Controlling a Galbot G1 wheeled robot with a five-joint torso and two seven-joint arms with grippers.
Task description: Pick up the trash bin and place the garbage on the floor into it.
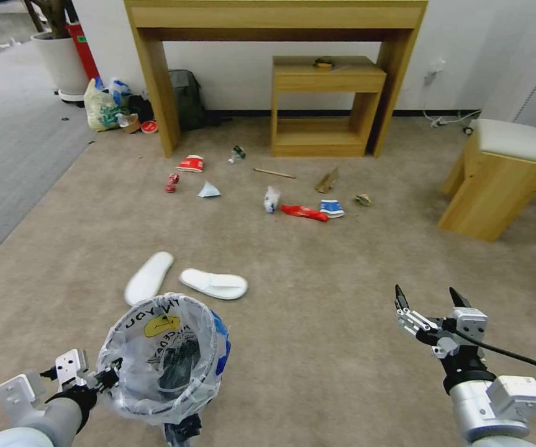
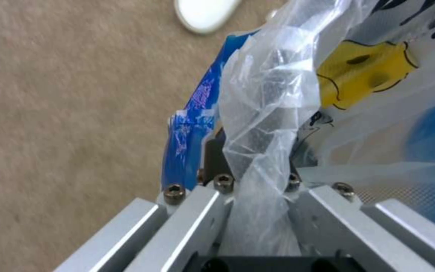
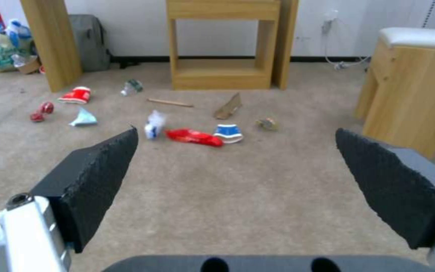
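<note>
Held up close in front of the robot, the bin (image 1: 162, 360) hangs from the left gripper (image 1: 107, 377), which pinches its rim and plastic bag (image 2: 263, 124). So the bin is picked up, but no trash looks to be inside it yet. Just past the bin lie two white slippers (image 1: 184, 279) on the carpet (image 1: 317, 298). Farther past the bin sit cups, a red wrapper (image 1: 304, 212) and a can (image 1: 172, 182). Beside the bin, the right gripper (image 1: 432, 299) hovers wide and empty.

wooden desk (image 1: 274, 15) | small shelf unit (image 1: 327, 105) | padded stool (image 1: 497, 177) | grey backpack (image 1: 187, 99), perhaps | yellowish shopping bag (image 1: 101, 107)
</note>
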